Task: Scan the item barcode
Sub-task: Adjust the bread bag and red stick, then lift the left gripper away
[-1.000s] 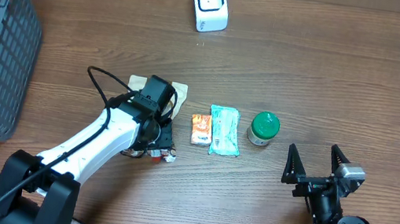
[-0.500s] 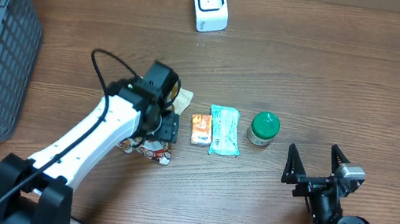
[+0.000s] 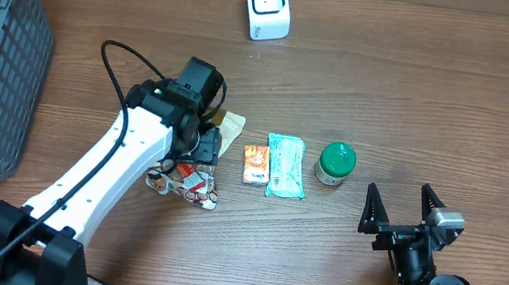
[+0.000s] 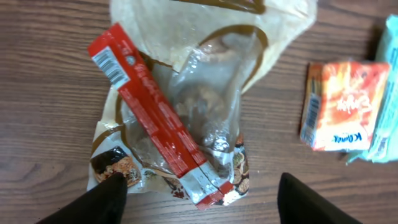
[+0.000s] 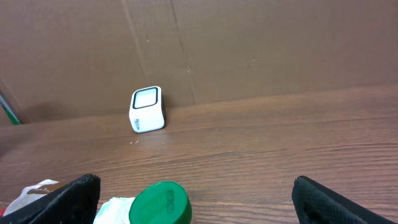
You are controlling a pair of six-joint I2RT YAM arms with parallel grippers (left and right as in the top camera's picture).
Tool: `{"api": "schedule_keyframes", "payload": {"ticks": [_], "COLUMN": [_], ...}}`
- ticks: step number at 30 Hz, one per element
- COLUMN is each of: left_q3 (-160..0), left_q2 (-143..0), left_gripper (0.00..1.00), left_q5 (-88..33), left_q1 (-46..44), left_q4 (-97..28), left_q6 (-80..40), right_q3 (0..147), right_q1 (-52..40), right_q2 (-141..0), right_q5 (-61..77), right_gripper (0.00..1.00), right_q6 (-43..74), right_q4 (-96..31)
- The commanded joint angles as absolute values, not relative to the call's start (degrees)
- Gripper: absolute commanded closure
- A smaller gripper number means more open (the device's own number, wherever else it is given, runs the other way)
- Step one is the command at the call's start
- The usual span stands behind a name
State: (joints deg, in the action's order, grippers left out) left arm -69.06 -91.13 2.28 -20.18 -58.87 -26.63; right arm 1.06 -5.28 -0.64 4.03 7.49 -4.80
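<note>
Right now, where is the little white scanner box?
In the overhead view the white scanner stands near the far edge of the table, beyond the orange packet and right of the grey basket.

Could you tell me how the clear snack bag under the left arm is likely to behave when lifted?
The snack bag is thin, crinkled film, so it will probably flop and sag. Its loose contents look few, so it is likely light. The glossy wrinkles might slip between the jaws.

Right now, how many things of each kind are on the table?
Packets: 4 (cream bag, red stick packet, orange packet, teal packet)
Green-lidded jar: 1
White scanner: 1
Grey basket: 1
Total: 7
</note>
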Motion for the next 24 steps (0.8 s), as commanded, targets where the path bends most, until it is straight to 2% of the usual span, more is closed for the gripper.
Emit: {"api": "schedule_keyframes", "payload": {"ticks": [1,6,9,12,15,17,18,22,24], "left_q3": [-69.87,-69.84,-69.84,-69.84,-69.84,-69.87,-69.87,-69.87,-69.87], "left_q2": [-91.5,-91.5,-91.5,-91.5,-91.5,-91.5,-91.5,-91.5,-91.5], "left_gripper": [0.4,0.62,0.63,0.54,0.26,0.18,0.11,0.0,0.0], "left_q5": [3.6,3.64,3.6,4.12,8.36,11.0,13.67,21.43,23.83], "left_q1": [-18.06,-14.59,-13.06,-12.25,-10.96,-9.89,-8.71,-5.65,-4.64], "left_q4": [-58.5,-57.14,-56.69,-55.68,-53.08,-52.21,-52.07,-50.87,-50.0], "left_q6": [-32.05,-37.28,-40.58,-41.85,-41.85,-41.8,-41.78,-39.13,-36.18], "right_q3": [0.45,0.45,0.45,0.45,0.45,0.45,0.45,0.45,0.45], "right_q1": [-5.13,-5.13,-5.13,-5.13,-5.13,-5.13,-5.13,-5.13,-5.13], "right_q2": [-0.16,-0.16,-0.16,-0.16,-0.16,-0.16,-0.16,-0.16,-0.16], "right_q5": [3.46,3.46,3.46,3.46,3.46,3.46,3.46,3.46,3.46], "right_gripper": [0.0,0.0,0.0,0.0,0.0,0.0,0.0,0.0,0.0], "right_q6": [7.7,7.7,7.7,7.7,7.7,7.7,7.7,7.7,7.7], "right_q4": [-4.6,-4.58,-4.6,-4.6,-4.6,-4.6,-4.58,-4.6,-4.6]}}
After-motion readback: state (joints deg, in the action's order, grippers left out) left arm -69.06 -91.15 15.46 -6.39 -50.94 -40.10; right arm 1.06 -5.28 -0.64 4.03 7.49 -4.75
